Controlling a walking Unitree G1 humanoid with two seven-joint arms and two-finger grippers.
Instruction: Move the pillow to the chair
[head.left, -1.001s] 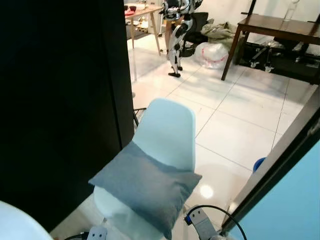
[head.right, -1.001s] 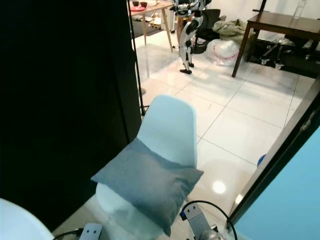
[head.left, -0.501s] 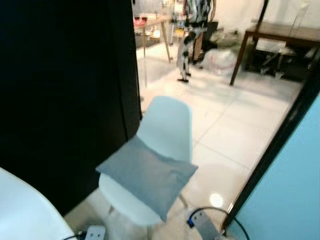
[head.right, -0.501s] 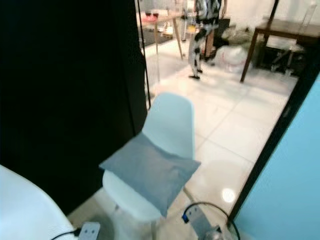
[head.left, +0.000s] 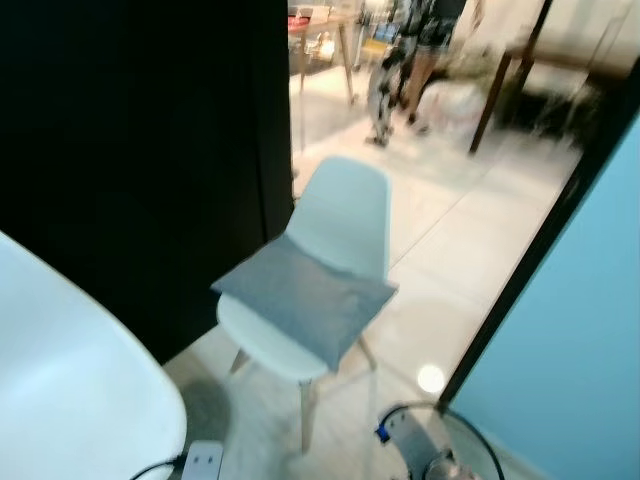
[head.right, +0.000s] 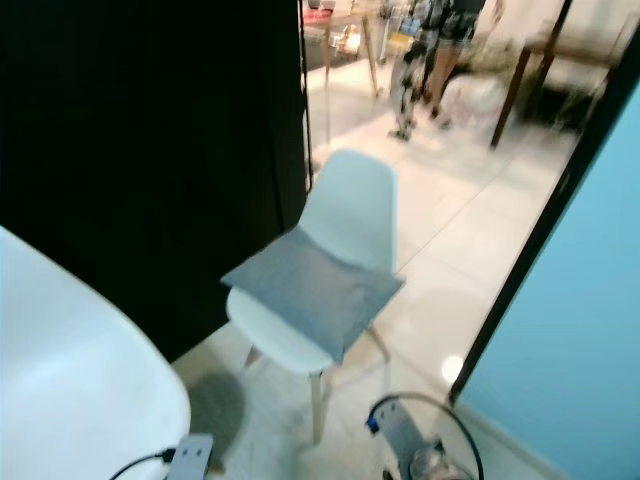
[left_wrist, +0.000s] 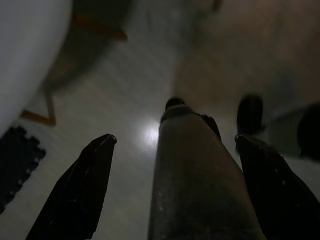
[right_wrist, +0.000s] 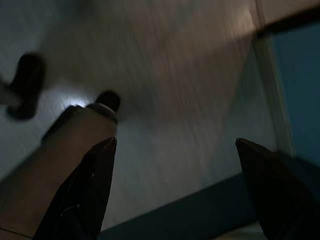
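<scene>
Since the grey pillow (head.left: 305, 306) already lies tilted across the seat of the white shell chair (head.left: 345, 215), at about 12 o'clock ahead and propped on the backrest, best simply to back off steadily, mind the white round surface (head.left: 70, 380) at 9 o'clock. Left end effector (left_wrist: 175, 180) and right end effector (right_wrist: 172, 185) both spread wide, gripping nothing, aimed at tiled floor. No containers visible.

Far room and walking person (head.left: 415, 60) motion-blurred, pillow (head.left: 303, 300) hiding chair (head.left: 340, 225) seat
</scene>
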